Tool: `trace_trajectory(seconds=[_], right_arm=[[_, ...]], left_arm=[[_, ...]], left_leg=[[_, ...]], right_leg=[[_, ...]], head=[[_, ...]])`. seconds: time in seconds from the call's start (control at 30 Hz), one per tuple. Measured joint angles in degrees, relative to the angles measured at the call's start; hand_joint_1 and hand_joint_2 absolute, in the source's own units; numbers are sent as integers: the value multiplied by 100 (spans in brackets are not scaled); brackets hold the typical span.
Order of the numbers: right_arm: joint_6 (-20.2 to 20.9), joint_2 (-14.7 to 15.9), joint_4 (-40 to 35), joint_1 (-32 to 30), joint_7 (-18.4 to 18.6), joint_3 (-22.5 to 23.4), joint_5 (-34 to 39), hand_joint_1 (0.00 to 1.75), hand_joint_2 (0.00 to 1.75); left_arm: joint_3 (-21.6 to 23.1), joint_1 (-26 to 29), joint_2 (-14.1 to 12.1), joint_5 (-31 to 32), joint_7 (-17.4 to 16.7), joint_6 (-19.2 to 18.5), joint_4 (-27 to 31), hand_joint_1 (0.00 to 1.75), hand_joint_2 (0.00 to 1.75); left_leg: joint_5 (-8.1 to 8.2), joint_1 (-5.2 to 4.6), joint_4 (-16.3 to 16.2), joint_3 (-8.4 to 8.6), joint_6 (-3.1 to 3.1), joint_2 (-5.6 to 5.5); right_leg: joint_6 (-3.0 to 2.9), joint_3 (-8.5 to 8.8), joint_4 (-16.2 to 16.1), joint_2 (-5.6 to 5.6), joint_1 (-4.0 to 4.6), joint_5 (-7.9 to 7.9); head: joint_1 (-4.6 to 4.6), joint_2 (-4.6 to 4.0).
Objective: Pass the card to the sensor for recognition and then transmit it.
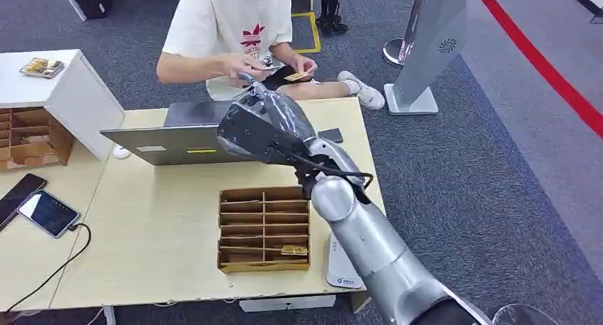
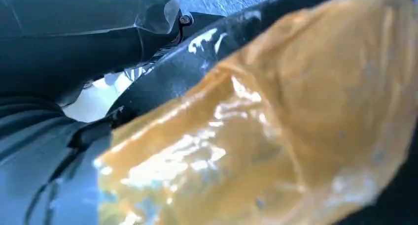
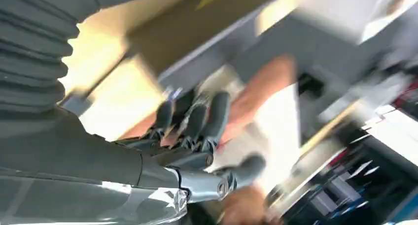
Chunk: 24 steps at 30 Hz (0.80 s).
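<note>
Above the laptop (image 1: 174,141), the right hand (image 1: 259,122) reaches toward the person (image 1: 235,33), fingers apart and empty.

Even bright indoor light in the head view, right wrist view heavily blurred (glare patches on glossy surfaces)

The desk (image 1: 156,232) was pale wood, the divided tray (image 1: 263,229) brown cardboard, the card (image 1: 297,76) gold, the right hand (image 1: 259,122) grey.
</note>
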<state>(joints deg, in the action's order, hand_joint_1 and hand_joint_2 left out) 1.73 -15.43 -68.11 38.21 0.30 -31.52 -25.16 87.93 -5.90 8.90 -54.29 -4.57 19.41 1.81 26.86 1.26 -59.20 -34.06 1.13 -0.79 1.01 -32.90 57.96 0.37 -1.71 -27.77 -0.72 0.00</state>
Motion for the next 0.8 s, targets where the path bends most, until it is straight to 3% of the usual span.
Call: trace_trajectory(seconds=[0.13, 0.33, 0.53, 0.73, 0.8], right_arm=[[98, 177, -756, -555, -371, -232, 1156, 0, 0], [323, 533, -1568, -1164, -751, -360, 2080, 0, 0], [1516, 1077, -2147, -1804, -1459, -288, 3912, 0, 0], [2391, 1593, -2358, -2370, -1770, -214, 4512, 0, 0], [2481, 1729, -2369, -2532, -1801, -205, 4523, 0, 0]], left_arm=[[-2, 56, 13, -199, 131, 90, 0, 0, 0], [-28, 99, 31, -361, 251, 179, -2, 0, 0], [-52, 108, 44, -452, 247, 398, 41, 0, 0], [-61, 141, 9, -573, 301, 487, 133, 0, 0], [-68, 158, -4, -603, 319, 492, 162, 0, 0]], left_leg=[[2, 0, 0, -2, -2, 0], [2, -1, -1, -1, -2, 1], [2, -1, -2, 0, -3, 0], [4, -1, -2, 0, -5, 1], [4, -1, -2, -3, -5, 0]], right_leg=[[0, 0, -4, -1, -1, -2], [1, 1, -6, -1, -1, 0], [1, 3, -6, -3, -1, 0], [1, 3, -7, -3, -1, 0], [1, 2, -6, -3, -1, 0]], head=[[0, 0], [0, 0], [0, 0], [-2, 0], [0, 0]])
